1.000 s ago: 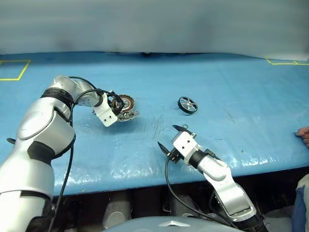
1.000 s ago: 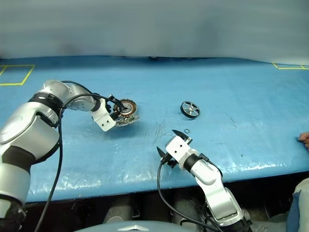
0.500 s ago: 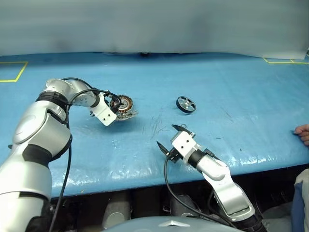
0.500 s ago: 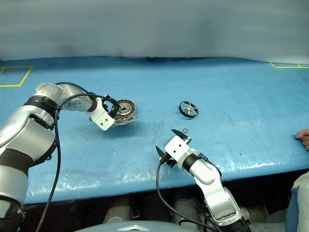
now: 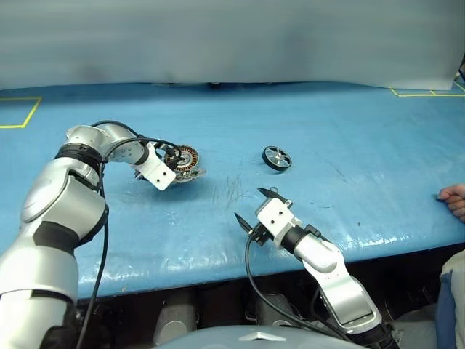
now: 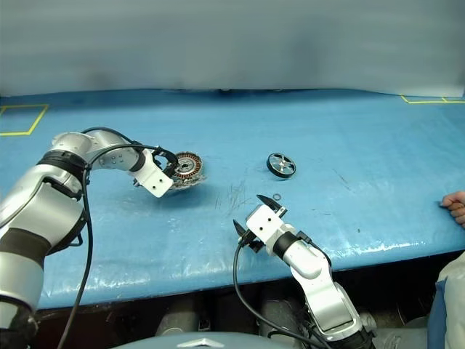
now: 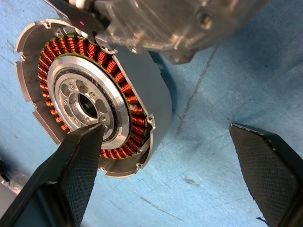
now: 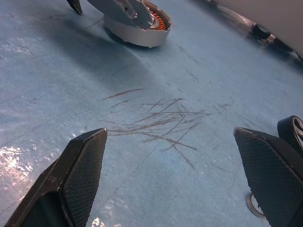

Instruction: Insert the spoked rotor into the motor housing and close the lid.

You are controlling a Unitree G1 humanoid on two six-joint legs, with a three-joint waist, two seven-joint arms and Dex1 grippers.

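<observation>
Both grippers, left point(image 5: 174, 161) and right point(image 5: 255, 207), stood wide open, holding nothing. Spoked rotor point(image 5: 277, 158) lay well apart from motor housing point(image 5: 187, 159); insertion and lid closing remained.

Open blue table point(image 5: 349, 123) stretches right and far. Only the spoked rotor point(image 5: 277, 157) and a small washer point(image 6: 280, 196) interrupt the middle.

Arms: glossy silver-white shells, black joint bands, black cables looping along forearms. Left end effector point(image 5: 174, 161) and right end effector point(image 5: 253, 209): white blocky wrist housings with small screws, black tapering fingers point(image 8: 80, 175) with cross-hatched pads.
</observation>
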